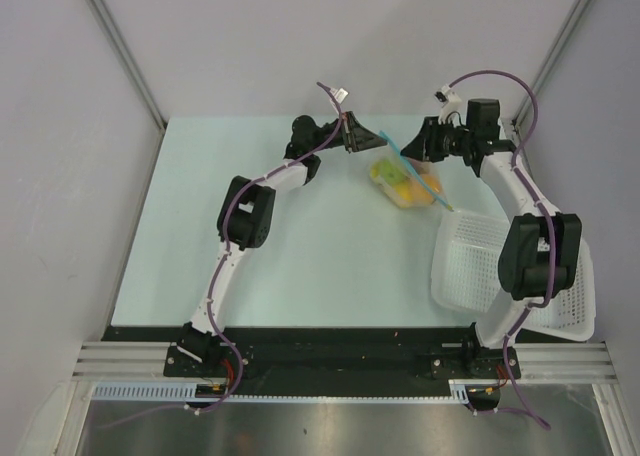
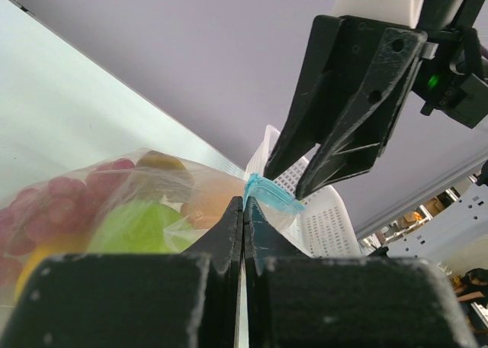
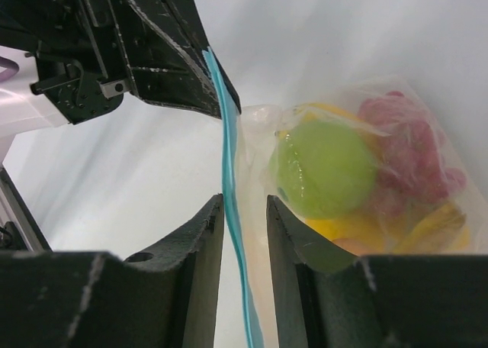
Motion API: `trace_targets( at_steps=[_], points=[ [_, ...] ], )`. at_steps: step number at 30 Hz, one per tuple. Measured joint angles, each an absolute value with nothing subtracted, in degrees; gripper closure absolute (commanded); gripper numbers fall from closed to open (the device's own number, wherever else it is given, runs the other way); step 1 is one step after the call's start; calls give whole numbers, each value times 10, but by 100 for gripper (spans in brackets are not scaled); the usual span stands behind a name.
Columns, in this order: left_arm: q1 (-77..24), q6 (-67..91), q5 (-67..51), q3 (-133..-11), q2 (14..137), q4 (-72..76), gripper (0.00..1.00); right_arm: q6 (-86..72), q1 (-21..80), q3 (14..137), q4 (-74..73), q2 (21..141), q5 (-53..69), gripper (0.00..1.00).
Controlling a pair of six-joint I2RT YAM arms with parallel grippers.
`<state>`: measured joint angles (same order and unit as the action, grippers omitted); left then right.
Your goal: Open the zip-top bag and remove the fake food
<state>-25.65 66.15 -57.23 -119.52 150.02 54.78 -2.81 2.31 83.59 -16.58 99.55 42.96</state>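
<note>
None of the fake food (image 3: 324,169) has been taken out. Green, red and yellow pieces are seen packed inside the zip-top bag (image 1: 405,186), and its blue-teal zip strip (image 3: 229,211) reads as one unbroken line, so the mouth is judged to be sealed. Opening and emptying are both left to be done.

The bag is held toward the far middle of the counter (image 1: 280,246), just beyond the white basket (image 1: 470,256). Whether its underside rests on the counter cannot be told. One end of the strip is pinched by the left gripper (image 2: 244,208), whose fingers are pressed together on it. The right gripper (image 3: 244,207) is set astride the strip with a gap between its fingers, so the plastic is not yet clamped.

Seen from above, the strip's long axis is laid diagonally, from far-left to near-right. The mouth is turned to the far-right and the filled body bulges toward the near-left.
</note>
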Motion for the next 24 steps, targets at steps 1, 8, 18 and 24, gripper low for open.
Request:
trace_targets(
  at_steps=[1,8,18,24],
  points=[
    [-256,662,-572,-1195,1500,548,100,-28,23,836,-165,998,430,68],
    [-256,662,-572,-1195,1500,548,100,-29,23,836,-164,1008,429,69],
    [-256,662,-572,-1195,1500,547,100,-3,33,836,-177,1013,427,70],
    [-256,660,-564,-1195,1500,535,86,47,59,836,-230,1014,387,90]
  ],
)
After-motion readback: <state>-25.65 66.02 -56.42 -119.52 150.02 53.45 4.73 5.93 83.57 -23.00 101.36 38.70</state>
